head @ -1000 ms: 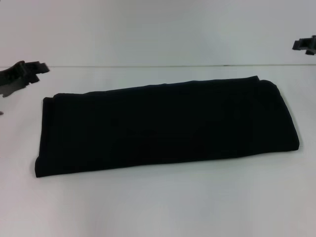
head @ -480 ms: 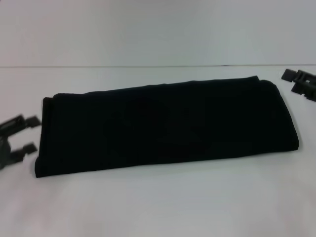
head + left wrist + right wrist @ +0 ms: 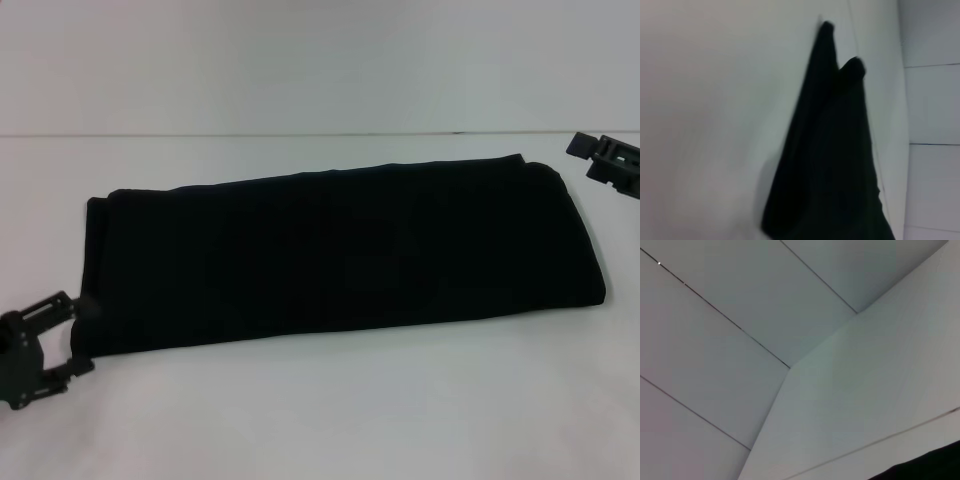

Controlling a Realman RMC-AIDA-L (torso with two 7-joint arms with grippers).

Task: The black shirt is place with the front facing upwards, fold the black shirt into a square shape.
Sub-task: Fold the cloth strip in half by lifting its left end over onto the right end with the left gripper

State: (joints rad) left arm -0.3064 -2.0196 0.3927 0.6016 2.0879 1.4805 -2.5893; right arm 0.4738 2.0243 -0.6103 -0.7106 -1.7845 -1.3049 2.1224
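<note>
Black plastic of the left end effector (image 3: pixel 78 335) sits at the near-left of the white table (image 3: pixel 330 420), its two fingers spread apart around the near-left corner of the black shirt (image 3: pixel 340 260), one finger at the cloth's left edge and the other just off its near edge. From there the black shirt lies flat across the middle of the table as a long folded band, running from near left to far right, with no lettering showing. In the left wrist view the folded cloth stretches away from the camera along the pale surface. At the far right, the right end effector (image 3: pixel 605 160) hovers just beyond the shirt's far-right corner, apart from it; whether its fingers are open or closed I cannot tell.
</note>
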